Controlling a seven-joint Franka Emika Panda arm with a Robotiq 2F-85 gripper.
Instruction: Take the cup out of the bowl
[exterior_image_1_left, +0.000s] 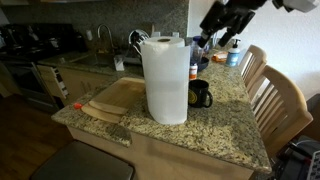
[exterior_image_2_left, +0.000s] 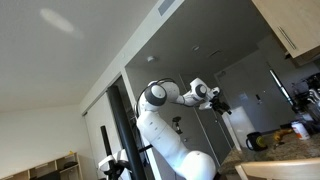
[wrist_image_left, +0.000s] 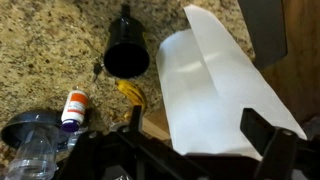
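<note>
In the wrist view a dark round mug (wrist_image_left: 126, 58) sits on the granite counter, with a black stem-like piece sticking out at its far side. Its inside looks evenly dark and I cannot make out a cup in it. My gripper (wrist_image_left: 195, 124) is open and empty, its two fingers spread wide, high above the counter and over the white paper towel roll (wrist_image_left: 225, 85). In both exterior views the gripper (exterior_image_1_left: 226, 28) (exterior_image_2_left: 216, 101) hangs well above the counter. The roll (exterior_image_1_left: 165, 78) hides most of what stands behind it.
A black mug stands beside the roll. A wooden cutting board (exterior_image_1_left: 112, 100) lies on the counter's other side. A pill bottle (wrist_image_left: 75, 106) and a clear plastic vessel with a dark rim (wrist_image_left: 30, 140) stand nearby. Wooden chairs (exterior_image_1_left: 280, 100) line the counter edge.
</note>
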